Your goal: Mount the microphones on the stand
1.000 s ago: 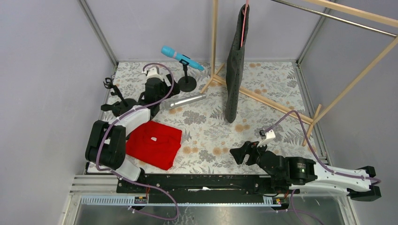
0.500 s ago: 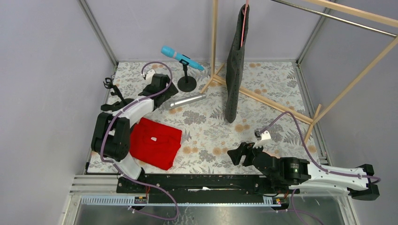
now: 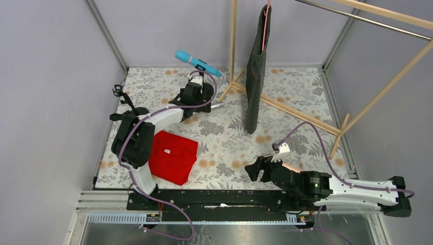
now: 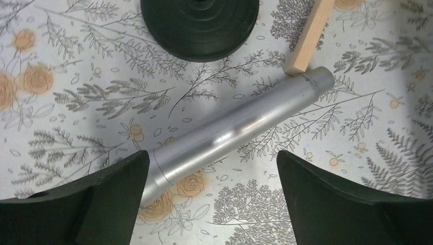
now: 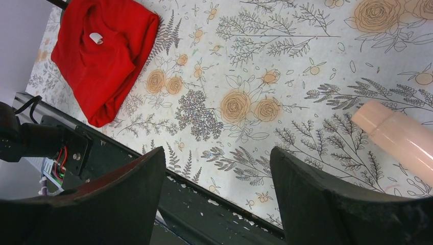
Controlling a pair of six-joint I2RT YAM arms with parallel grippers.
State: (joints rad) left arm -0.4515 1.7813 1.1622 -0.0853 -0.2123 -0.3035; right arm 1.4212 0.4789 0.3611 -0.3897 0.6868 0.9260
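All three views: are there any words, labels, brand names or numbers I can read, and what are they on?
No readable text in any view.
The white tag on the red cloth: too small to tell whether it bears print.
The silver-grey microphone: bare metal, no marking shows.
The peach-pink microphone: no print on the visible part.

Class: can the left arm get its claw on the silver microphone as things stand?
Probably yes: the open left claw hangs right over the silver microphone, and nothing covers it.
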